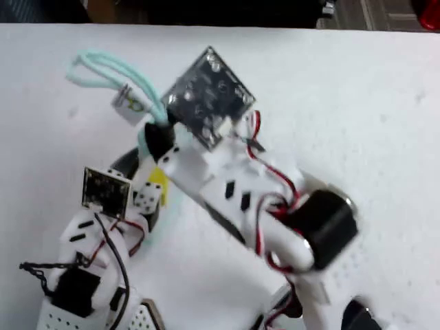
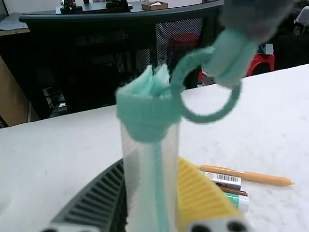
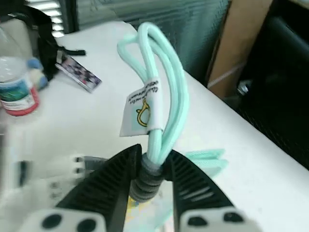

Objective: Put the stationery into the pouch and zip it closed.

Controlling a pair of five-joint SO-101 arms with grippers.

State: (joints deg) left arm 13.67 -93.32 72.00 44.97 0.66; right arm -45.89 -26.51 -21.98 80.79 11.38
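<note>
Gripping the pouch (image 2: 145,116) with the left gripper (image 2: 150,163), black finger on one side and yellow finger on the other, both pressed firmly against the clear body. Probably done to keep the pouch from sliding on the table (image 1: 357,89) under a pull from the other arm. Held low over the table, at the front left in the high view, mostly hidden there under the two arms.

Clamped with the right gripper (image 3: 154,153) on the grey collar (image 3: 147,182) at the root of the mint cord (image 3: 166,82), fingers tight on it with no gap. Judged as a handle: apparently fastened at the mint end of the pouch, so useful for stretching the pouch straight or for drawing the zip. Impossible to tell whether open or closed along the zip line.

Pointing with the long axis along the left fingers, mint end away from the wrist and toward the right gripper. Beyond the collar, looping onward with the white tag (image 3: 141,108) toward the far left of the table in the high view, roughly continuing the same line.

Lying flat on the table near the left gripper, close together and almost parallel: pens (image 2: 246,177), not yet inside, so filling apparently not finished.
</note>
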